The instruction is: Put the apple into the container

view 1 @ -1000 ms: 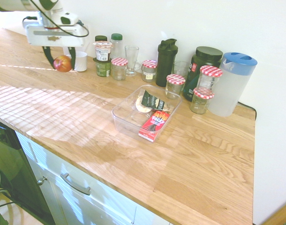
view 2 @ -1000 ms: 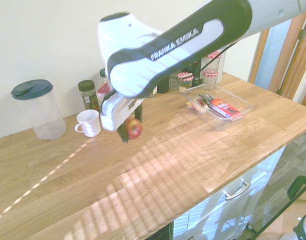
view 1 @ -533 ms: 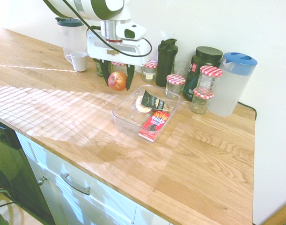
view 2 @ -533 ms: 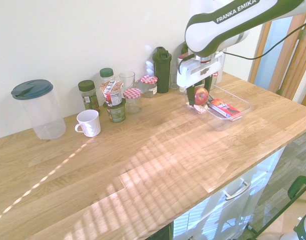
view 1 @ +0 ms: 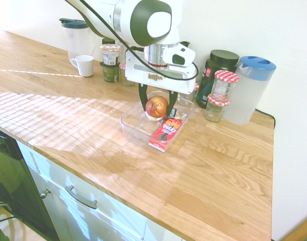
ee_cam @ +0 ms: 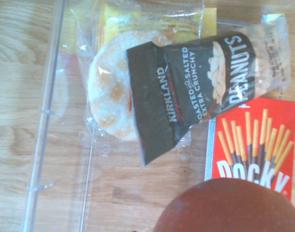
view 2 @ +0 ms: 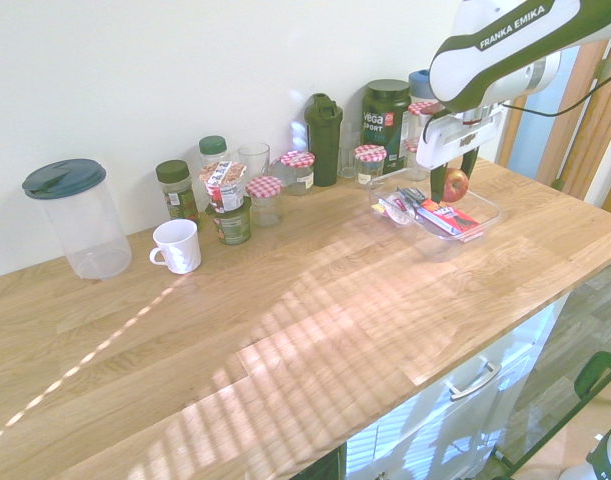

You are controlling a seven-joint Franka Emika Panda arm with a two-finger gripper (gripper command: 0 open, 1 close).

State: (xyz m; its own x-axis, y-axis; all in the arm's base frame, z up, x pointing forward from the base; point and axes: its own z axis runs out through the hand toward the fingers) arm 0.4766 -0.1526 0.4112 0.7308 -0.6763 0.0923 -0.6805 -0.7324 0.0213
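While the arm [view 1: 143,20] reached over the worktop [view 1: 218,165], its gripper [view 1: 157,107] hung above the tub [view 1: 130,123] with the jaws pinching the apple [view 1: 156,106], which was in the air over the tub's far half and clear of its contents. Behind the tub, along the wall, stood a blue-lidded pitcher [view 1: 248,90], a dark-lidded clear canister [view 2: 70,220], a dark protein tub [view 2: 385,115], a black shaker [view 2: 324,140], several jars with red-checked lids [view 1: 217,106] and a white mug [view 1: 84,65]. Inside the tub lay a red Pocky box [ee_cam: 251,145], a dark bag of Kirkland peanuts [ee_cam: 195,87] and a wrapped round pastry [ee_cam: 108,96], the bag partly overlapping the pastry and the box beside the bag.
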